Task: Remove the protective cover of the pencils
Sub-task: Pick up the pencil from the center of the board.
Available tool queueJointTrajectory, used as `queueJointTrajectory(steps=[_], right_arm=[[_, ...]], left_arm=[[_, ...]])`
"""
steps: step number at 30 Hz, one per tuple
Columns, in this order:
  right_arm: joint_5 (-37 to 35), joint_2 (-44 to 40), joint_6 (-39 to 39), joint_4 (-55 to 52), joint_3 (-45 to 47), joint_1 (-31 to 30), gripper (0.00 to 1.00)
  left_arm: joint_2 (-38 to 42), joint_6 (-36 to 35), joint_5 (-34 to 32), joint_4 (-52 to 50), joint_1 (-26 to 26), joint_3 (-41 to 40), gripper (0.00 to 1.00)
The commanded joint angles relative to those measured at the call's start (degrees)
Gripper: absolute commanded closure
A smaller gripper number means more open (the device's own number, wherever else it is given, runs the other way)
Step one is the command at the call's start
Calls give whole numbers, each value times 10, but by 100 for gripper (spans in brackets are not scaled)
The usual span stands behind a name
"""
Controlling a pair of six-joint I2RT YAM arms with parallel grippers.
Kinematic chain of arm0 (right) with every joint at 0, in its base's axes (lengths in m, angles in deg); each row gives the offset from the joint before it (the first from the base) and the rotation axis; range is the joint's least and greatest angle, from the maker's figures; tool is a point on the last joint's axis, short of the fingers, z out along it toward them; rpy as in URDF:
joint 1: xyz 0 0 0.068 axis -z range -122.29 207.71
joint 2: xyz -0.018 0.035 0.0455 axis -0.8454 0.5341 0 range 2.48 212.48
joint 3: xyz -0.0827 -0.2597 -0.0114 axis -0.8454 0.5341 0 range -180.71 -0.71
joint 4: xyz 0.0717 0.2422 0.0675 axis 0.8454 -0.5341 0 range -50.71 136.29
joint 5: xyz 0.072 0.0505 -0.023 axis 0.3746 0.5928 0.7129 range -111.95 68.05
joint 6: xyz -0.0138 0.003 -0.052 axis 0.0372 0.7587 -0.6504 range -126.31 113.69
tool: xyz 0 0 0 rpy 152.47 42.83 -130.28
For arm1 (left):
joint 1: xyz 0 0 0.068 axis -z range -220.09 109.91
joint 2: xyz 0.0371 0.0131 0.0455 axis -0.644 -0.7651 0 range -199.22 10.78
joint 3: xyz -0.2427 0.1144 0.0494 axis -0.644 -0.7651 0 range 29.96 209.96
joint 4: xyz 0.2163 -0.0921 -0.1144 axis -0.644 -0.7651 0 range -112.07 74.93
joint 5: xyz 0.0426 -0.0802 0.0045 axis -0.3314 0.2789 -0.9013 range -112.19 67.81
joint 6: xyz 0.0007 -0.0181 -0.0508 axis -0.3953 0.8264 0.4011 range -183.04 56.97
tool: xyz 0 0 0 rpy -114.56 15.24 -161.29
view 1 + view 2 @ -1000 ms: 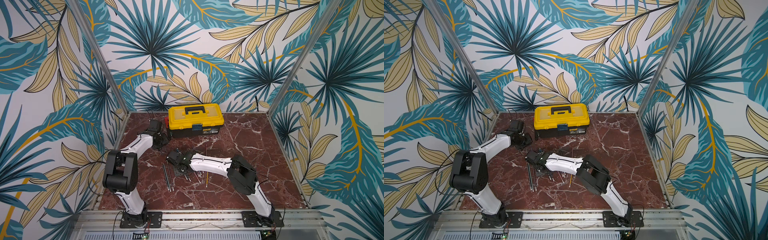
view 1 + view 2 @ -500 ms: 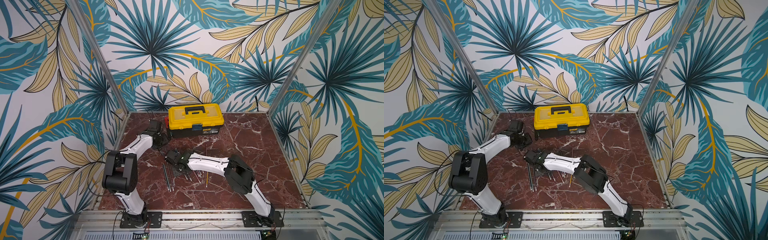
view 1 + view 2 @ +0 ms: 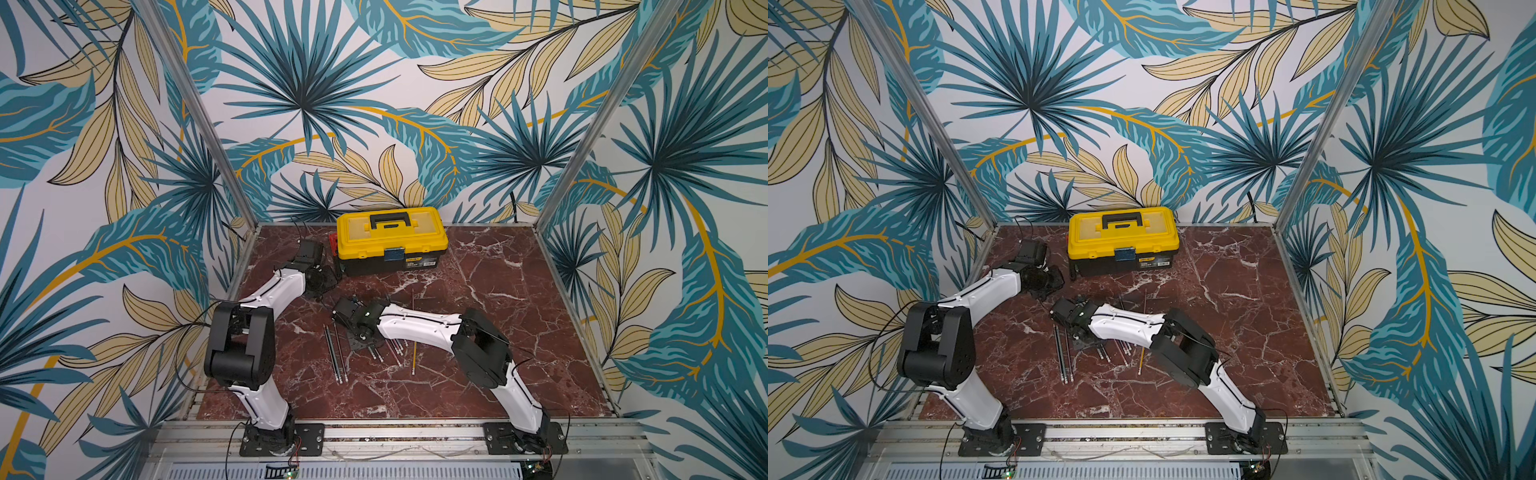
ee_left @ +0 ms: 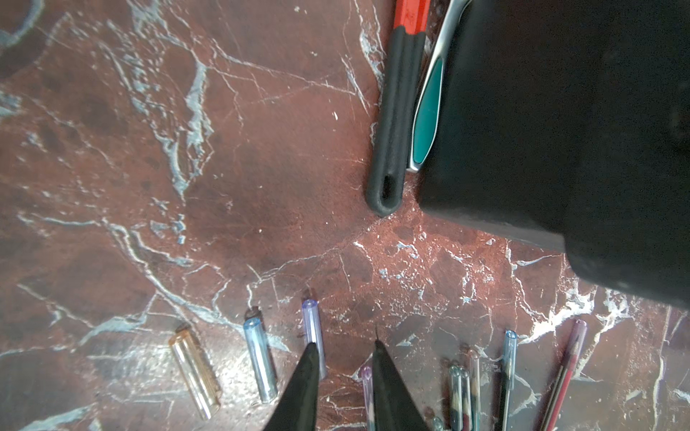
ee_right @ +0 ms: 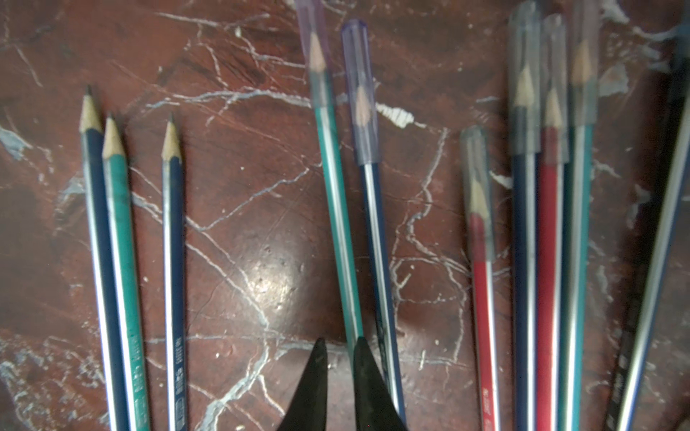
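Pencils (image 5: 338, 224) in dark blue, teal and red lie fanned on the marble; both top views show them mid-table (image 3: 376, 353) (image 3: 1100, 353). Three are bare (image 5: 112, 224). The others wear a translucent protective cover (image 5: 360, 93) on the tip. Three loose covers, amber (image 4: 194, 373), blue (image 4: 259, 358) and purple (image 4: 313, 328), lie by my left gripper (image 4: 345, 350) (image 3: 324, 282), which is open and holds nothing. My right gripper (image 5: 339, 349) (image 3: 361, 343) hangs over the pencils. Its jaws stand narrowly apart on bare marble, beside a capped teal pencil.
A yellow and black toolbox (image 3: 390, 241) (image 3: 1123, 245) stands at the back; its dark base (image 4: 560, 130) fills one corner of the left wrist view. Against it lie a red-and-black tool handle (image 4: 395, 112) and a teal-and-silver one (image 4: 427, 112).
My right arm has shifted slightly to the left over the pencils. The left arm has stayed where it was.
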Motion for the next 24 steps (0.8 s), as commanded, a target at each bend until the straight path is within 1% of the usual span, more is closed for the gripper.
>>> queueJointTrajectory(steps=[1,6,13,24], right_arm=[[-9,-6,-4,-11,11,4,83],[-4,-5,-4,-7,17,8,84],[21,9,-3,2,13,8,84],[23,25,-6,-4,-1,9,83]], left_arm=[[15,2,1,6,3,-13,74],[13,2,1,6,3,-13,74],[11,2,1,6,3,-11,74],[13,2,1,6,3,-12,74]])
